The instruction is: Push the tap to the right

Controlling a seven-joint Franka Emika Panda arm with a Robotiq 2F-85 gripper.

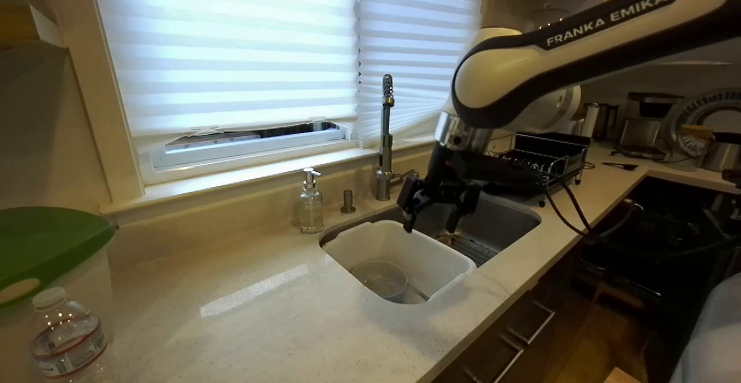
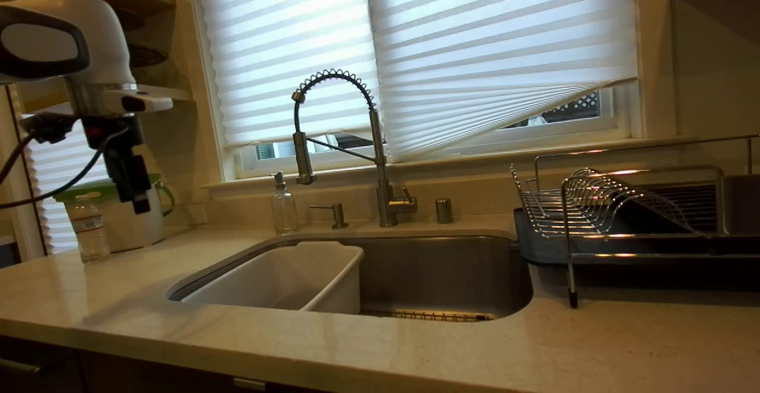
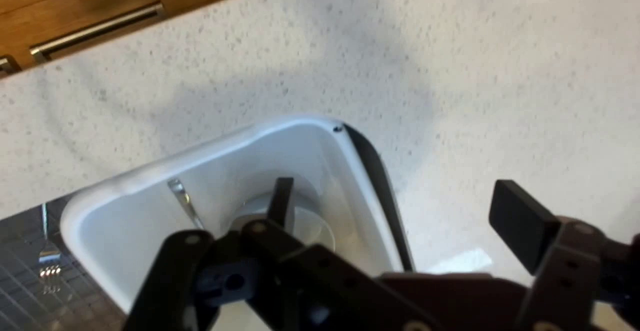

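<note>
The tap is a tall slim silver faucet behind the sink. It shows in both exterior views point(image 1: 386, 140) point(image 2: 378, 143). In an exterior view its spring-wrapped gooseneck arches to the left and its spray head point(image 2: 303, 158) hangs toward the left side of the sink. The tap is out of view in the wrist view. My gripper point(image 1: 431, 227) is open and empty, pointing down, apart from the tap. It also shows in an exterior view point(image 2: 141, 203), well left of the tap. In the wrist view my spread fingers point(image 3: 395, 201) have nothing between them.
A white basin point(image 2: 261, 280) sits in the left part of the sink point(image 2: 445, 274). A glass soap bottle point(image 2: 284, 209), a short dispenser pump point(image 2: 338, 215) and a stubby metal fitting point(image 2: 443, 210) stand near the tap. A dish rack point(image 2: 623, 221) stands right of the sink.
</note>
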